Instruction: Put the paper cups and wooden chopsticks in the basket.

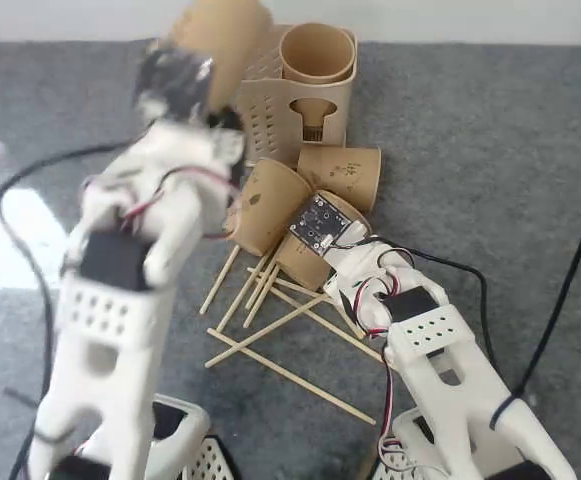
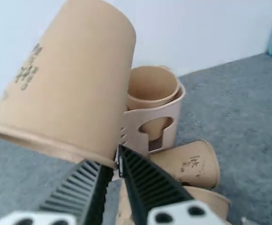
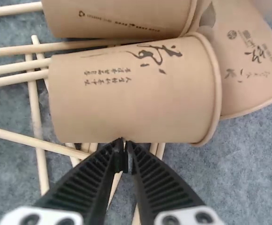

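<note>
My left gripper (image 2: 116,161) is shut on the rim of a tan paper cup (image 2: 65,84), held tilted in the air beside the beige basket (image 2: 166,126). In the high view this cup (image 1: 220,38) hangs at the basket's (image 1: 270,110) left. Two nested cups stand inside the basket. My right gripper (image 3: 123,147) is shut, its tips against the side of a lying cup (image 3: 131,89) that rests on wooden chopsticks (image 3: 14,136). Two more cups (image 1: 340,172) (image 1: 265,205) lie in front of the basket. Several chopsticks (image 1: 270,335) are scattered on the grey mat.
The right arm (image 1: 430,340) stretches over the chopstick pile from the near right. A black cable (image 1: 560,290) runs at the right side. A bright patch of floor (image 1: 0,230) lies at the left; open mat lies to the right of the basket.
</note>
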Available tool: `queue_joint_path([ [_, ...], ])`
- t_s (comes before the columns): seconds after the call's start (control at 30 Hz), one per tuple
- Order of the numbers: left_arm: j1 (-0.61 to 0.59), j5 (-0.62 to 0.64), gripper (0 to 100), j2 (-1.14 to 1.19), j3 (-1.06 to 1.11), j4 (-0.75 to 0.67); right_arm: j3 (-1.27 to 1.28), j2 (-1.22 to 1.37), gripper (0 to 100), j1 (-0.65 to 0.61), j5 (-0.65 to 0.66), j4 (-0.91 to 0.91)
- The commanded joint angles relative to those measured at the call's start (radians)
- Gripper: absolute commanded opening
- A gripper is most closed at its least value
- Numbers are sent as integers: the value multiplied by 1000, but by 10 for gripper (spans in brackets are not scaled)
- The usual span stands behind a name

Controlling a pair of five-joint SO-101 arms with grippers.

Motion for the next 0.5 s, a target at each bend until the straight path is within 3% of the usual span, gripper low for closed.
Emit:
queue_joint_path([
  [0.0, 51, 17, 9, 109, -199, 2, -3, 1, 9, 31, 26, -15],
  [0.27, 74, 12, 9, 517, -556, 8, -3, -1, 9, 41, 26, -8],
  [0.47, 58, -103, 11, 778, -886, 215, -3, -1, 9, 41, 26, -10],
])
